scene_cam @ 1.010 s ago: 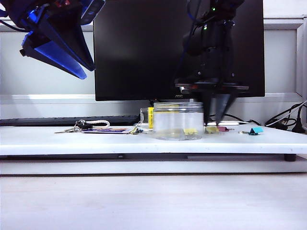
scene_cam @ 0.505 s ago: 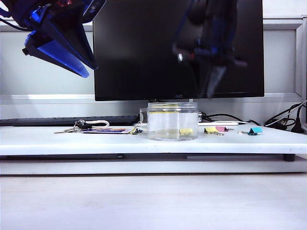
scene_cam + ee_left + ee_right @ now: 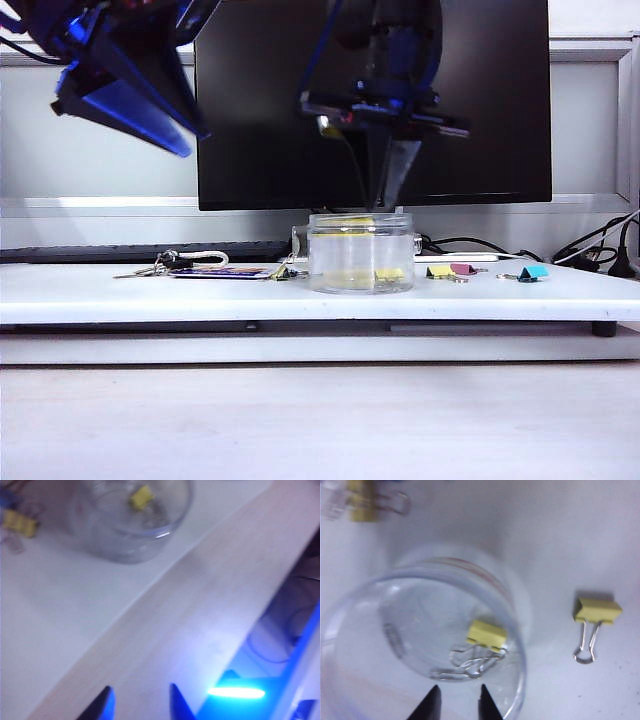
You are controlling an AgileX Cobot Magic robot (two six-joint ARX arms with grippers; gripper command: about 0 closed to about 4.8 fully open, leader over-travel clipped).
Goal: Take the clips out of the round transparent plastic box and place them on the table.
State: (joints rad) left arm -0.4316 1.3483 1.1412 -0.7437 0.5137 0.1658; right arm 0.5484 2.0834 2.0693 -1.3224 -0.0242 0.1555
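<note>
The round transparent plastic box (image 3: 350, 252) stands mid-table with one yellow clip (image 3: 388, 273) lying inside it. My right gripper (image 3: 392, 203) hangs just above the box's mouth. In its wrist view the right gripper (image 3: 459, 691) is open and empty over the box rim (image 3: 517, 645), the yellow clip (image 3: 487, 635) and silver wire below it. On the table (image 3: 120, 295), a yellow clip (image 3: 439, 271) and a pink clip (image 3: 463, 269) lie right of the box. My left gripper (image 3: 150, 120) is raised at upper left; in its view the left gripper (image 3: 140, 692) is open and empty.
A teal clip (image 3: 533, 272) lies further right. Keys and a card (image 3: 190, 266) lie left of the box, with another yellow clip (image 3: 20, 524) near them. A bottle with a yellow label (image 3: 314, 243) stands behind the box, before the black monitor (image 3: 280, 100). Cables (image 3: 590, 255) lie at right.
My right gripper rose from the table beside the pink and yellow clips and swung left to above the box, its jaws narrowing. The box shifted slightly left. The left gripper stayed put.
</note>
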